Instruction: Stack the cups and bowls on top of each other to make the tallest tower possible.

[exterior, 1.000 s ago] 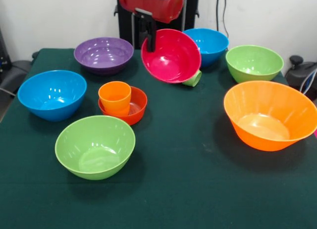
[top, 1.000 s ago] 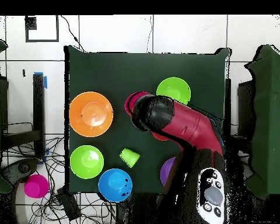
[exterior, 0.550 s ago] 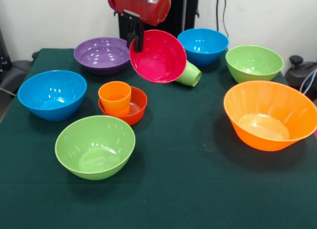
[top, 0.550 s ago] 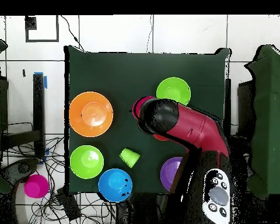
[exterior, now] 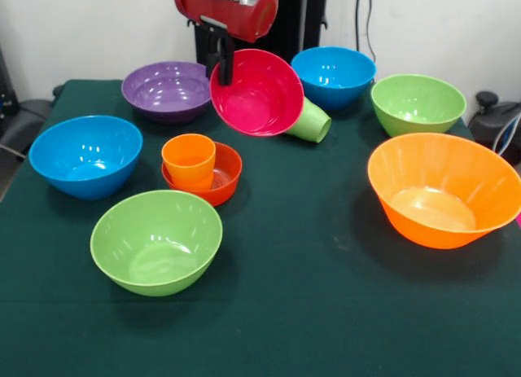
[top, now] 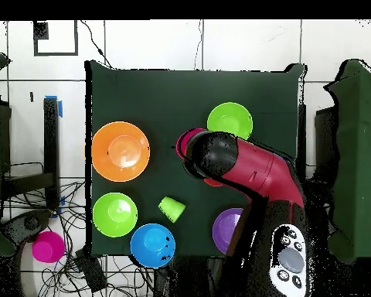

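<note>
I see the magenta bowl (exterior: 256,93) tilted in the air, right of the fingers (exterior: 225,63). They're clamped on its left rim, above the surface (exterior: 309,295).

In the overhead view the arm (top: 250,174) covers the gripper, most of the magenta bowl (top: 187,139), the orange cup and 1 blue bowl beneath it. In the front view the arm's top is cut off.
</note>
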Motion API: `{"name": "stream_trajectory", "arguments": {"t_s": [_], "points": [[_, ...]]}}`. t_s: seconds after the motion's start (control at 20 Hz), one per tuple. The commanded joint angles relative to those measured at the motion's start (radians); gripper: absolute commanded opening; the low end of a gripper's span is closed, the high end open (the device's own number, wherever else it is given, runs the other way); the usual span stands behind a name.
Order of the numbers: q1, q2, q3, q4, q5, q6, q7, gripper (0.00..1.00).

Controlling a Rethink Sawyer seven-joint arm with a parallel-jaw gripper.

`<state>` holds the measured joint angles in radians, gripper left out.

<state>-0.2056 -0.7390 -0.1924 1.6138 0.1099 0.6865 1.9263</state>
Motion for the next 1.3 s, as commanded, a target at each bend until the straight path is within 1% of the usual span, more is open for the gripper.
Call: {"name": "stream_trajectory", "arguments": {"t_s": [0.05, 0.2, 0.45, 0.65, 0.95, 1.05, 1.2, 1.3], "points": [[-0.017, 0.047, 0.045, 0.022, -0.107, 0.019, -0.014, 0.00], [-0.023, 0.049, 0.042, 0.001, -0.129, 0.024, -0.025, 0.00], [-0.053, 0.059, 0.068, -0.001, -0.150, -0.001, -0.044, 0.00], [-0.069, 0.058, 0.071, -0.015, -0.173, 0.002, -0.052, 0.00], [-0.094, 0.067, 0.103, -0.019, -0.190, -0.021, -0.060, 0.00], [-0.103, 0.063, 0.116, -0.016, -0.198, -0.042, -0.063, 0.00], [-0.125, 0.061, 0.155, -0.016, -0.199, -0.084, -0.082, 0.00], [-0.132, 0.062, 0.166, -0.019, -0.199, -0.079, -0.080, 0.00]]}}
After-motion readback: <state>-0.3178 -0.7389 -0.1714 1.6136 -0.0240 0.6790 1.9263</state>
